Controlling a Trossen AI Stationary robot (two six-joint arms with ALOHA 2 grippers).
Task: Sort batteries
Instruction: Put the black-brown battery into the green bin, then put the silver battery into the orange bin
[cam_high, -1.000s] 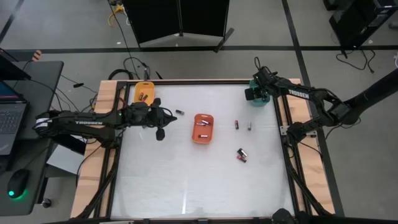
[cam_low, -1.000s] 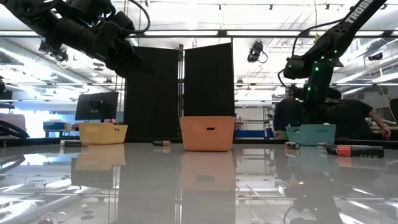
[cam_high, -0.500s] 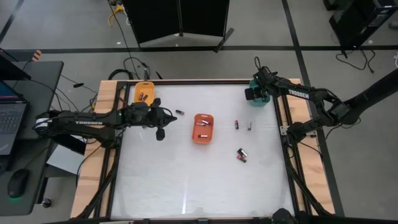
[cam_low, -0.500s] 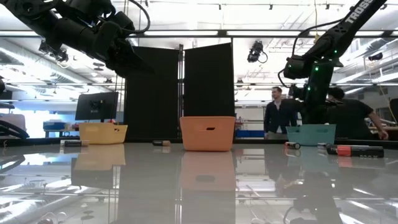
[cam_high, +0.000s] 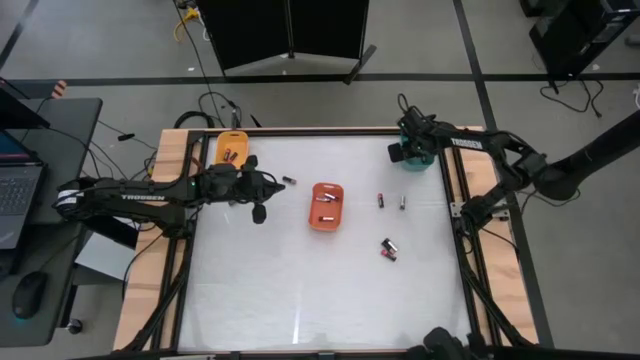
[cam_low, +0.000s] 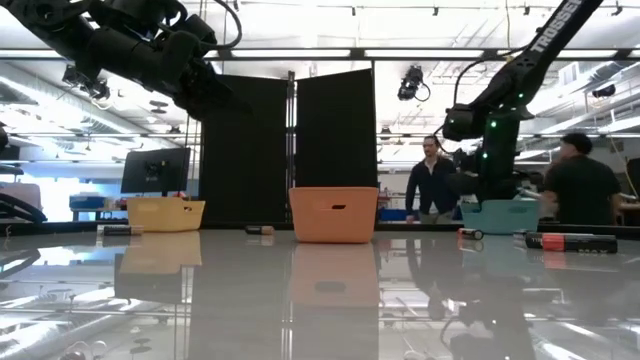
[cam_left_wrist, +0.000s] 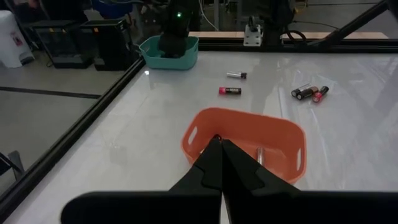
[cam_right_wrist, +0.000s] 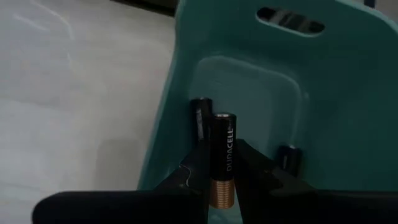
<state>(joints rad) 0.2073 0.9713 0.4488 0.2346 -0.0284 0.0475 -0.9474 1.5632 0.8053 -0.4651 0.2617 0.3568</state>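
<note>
Right wrist view, tool (cam_right_wrist: 222, 171) hiding battery (cam_right_wrist: 222, 155) base

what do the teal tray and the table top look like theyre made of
Teal tray: likely moulded plastic, matte, with rounded corners and a cut-out handle slot. Table top: a smooth, glossy pale sheet that mirrors the trays and ceiling lights; exact material unclear.
</note>
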